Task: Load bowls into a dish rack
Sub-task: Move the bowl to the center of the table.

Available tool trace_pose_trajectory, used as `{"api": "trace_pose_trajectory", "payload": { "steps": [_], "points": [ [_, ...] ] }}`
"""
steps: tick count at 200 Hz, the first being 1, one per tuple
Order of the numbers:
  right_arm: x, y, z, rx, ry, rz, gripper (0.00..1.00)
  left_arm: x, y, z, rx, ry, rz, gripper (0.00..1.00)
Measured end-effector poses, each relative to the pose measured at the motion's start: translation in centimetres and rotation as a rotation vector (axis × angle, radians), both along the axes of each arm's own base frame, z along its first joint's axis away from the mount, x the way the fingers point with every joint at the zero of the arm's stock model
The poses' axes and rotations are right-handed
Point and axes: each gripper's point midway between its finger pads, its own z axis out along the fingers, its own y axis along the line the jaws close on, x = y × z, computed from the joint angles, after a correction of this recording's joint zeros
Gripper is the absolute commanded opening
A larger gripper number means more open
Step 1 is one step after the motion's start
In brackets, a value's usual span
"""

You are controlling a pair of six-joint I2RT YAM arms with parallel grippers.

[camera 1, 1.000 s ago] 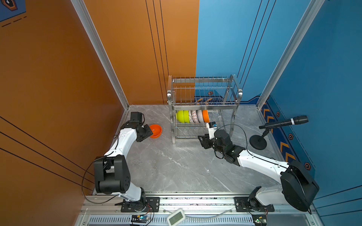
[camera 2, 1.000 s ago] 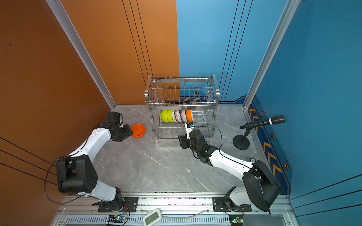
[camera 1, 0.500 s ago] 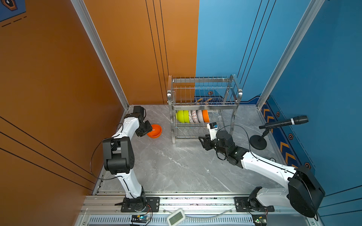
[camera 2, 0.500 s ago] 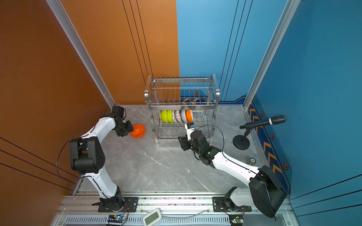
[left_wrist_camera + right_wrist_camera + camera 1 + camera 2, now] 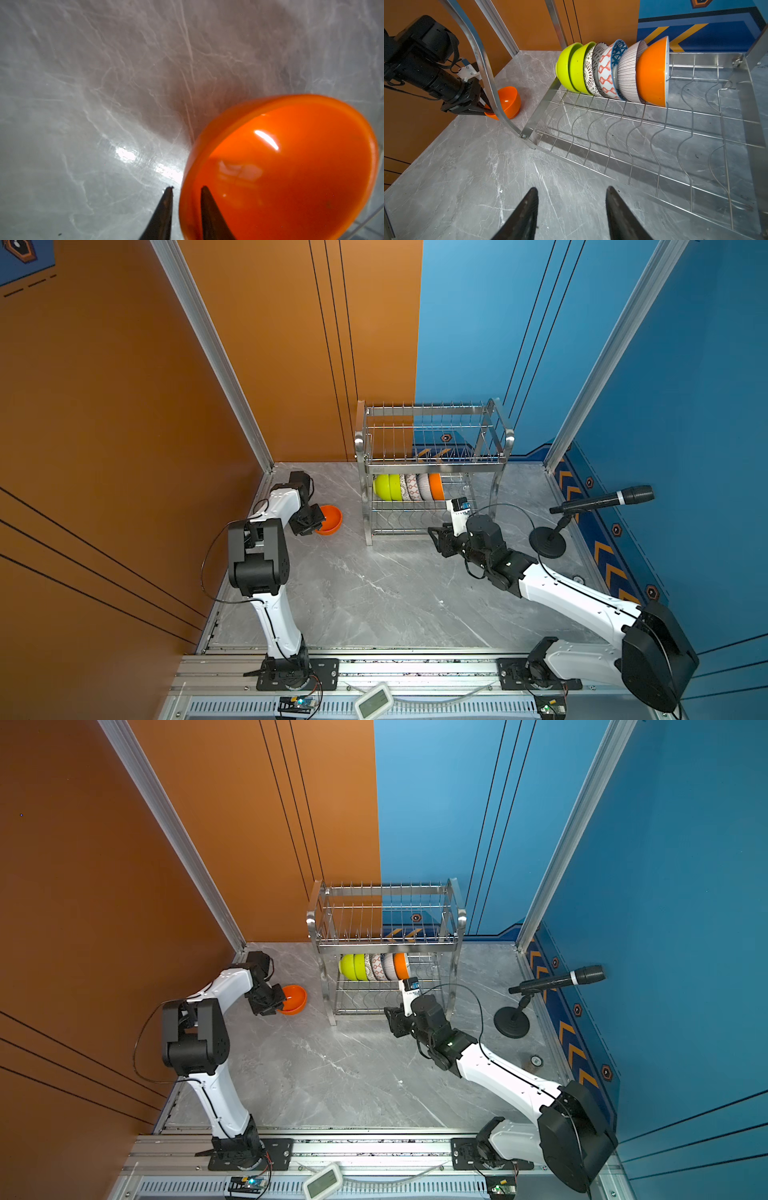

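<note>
Before the dish rack's [image 5: 432, 467] front, the right gripper [image 5: 571, 189] hangs parted and empty. Left of the rack, the left gripper's [image 5: 187, 187] narrowed jaws straddle the tilted orange bowl's [image 5: 291, 166] rim, one finger inside and one outside; whether they pinch it is unclear. Along the rack's lower tier, other bowls [image 5: 608, 72] stand edgewise.

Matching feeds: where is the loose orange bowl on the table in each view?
Top view: loose orange bowl on the table beside the dish rack, left-arm side.
Top view: same spot.
Left wrist: close up, rim between the fingertips.
Right wrist: beyond the rack's curved leg, at.
Shared landmark: left gripper at its rim.
</note>
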Motion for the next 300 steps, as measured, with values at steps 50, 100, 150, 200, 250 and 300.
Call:
{"api": "trace_pose_trajectory", "payload": {
  "steps": [50,100,150,200,250,300],
  "points": [
    [0.3,-1.2,1.1,0.009,-0.022,-0.031,0.53,0.5,-0.1,0.5,-0.005,-0.022,-0.009,0.01],
    [1.5,-3.0,0.9,0.016,-0.008,-0.091,0.53,-3.0,-1.4,2.1,-0.024,-0.037,-0.028,0.01],
    [2.7,-5.6,0.6,0.044,0.024,-0.194,0.53,-9.8,-5.4,2.4,-0.060,-0.020,-0.109,0.03],
    [2.9,-8.1,1.1,0.077,0.048,-0.291,0.53,-16.0,-12.2,1.3,-0.058,0.020,-0.303,0.02],
    [2.5,-11.3,2.7,0.136,0.033,-0.397,0.53,-19.2,-20.2,1.5,-0.053,-0.015,-0.523,0.03],
    [1.6,-16.2,1.9,0.180,0.057,-0.544,0.53,-19.7,-25.5,0.9,-0.013,-0.023,-0.651,0.04]
  ]
}}
